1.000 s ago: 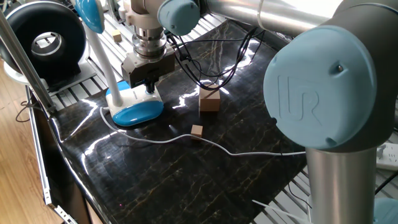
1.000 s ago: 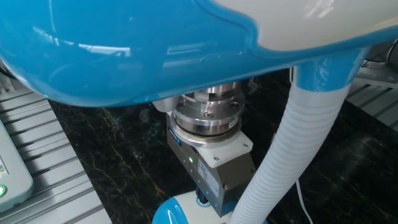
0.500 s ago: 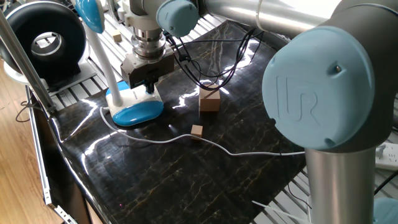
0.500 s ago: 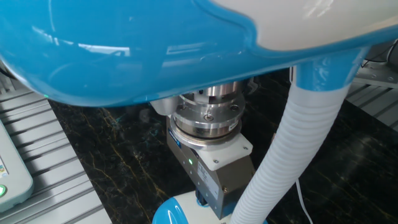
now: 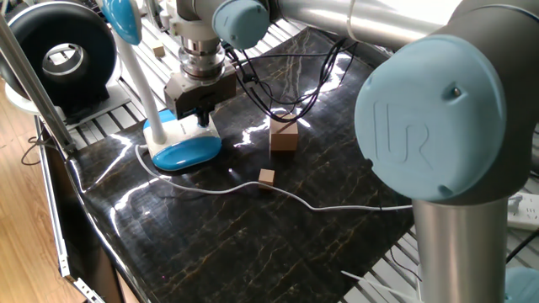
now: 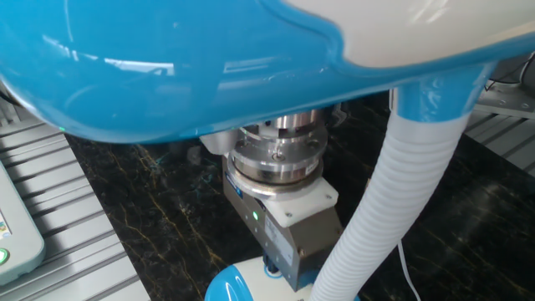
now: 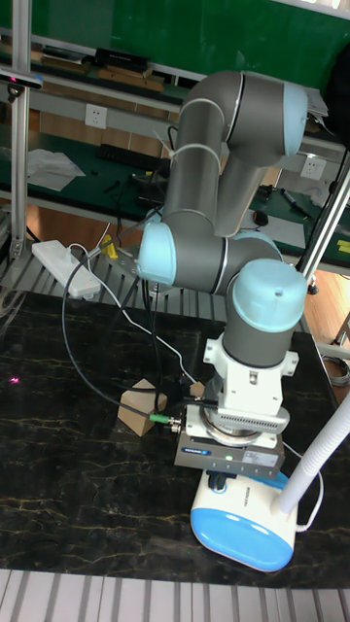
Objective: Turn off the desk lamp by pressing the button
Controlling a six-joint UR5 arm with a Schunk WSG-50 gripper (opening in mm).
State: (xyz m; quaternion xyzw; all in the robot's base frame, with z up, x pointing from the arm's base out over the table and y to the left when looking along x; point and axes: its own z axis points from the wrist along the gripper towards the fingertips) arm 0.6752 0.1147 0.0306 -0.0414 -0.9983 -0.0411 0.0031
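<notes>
hovering gripper (image 5: 202,118) over one desk lamp (image 5: 181,145), two wooden blocks (image 5: 284,135)

Black marble table (image 5: 253,227): lamp (image 5: 181,147), blocks (image 5: 284,135)

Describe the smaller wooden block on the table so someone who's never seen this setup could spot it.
Start at the desk lamp on the black marble table. Follow its white cord rightward: the smaller wooden block sits right beside it. The larger wooden block lies farther back.

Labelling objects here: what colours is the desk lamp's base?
White top, blue rim on the desk lamp, clearest in one fixed view.
</notes>
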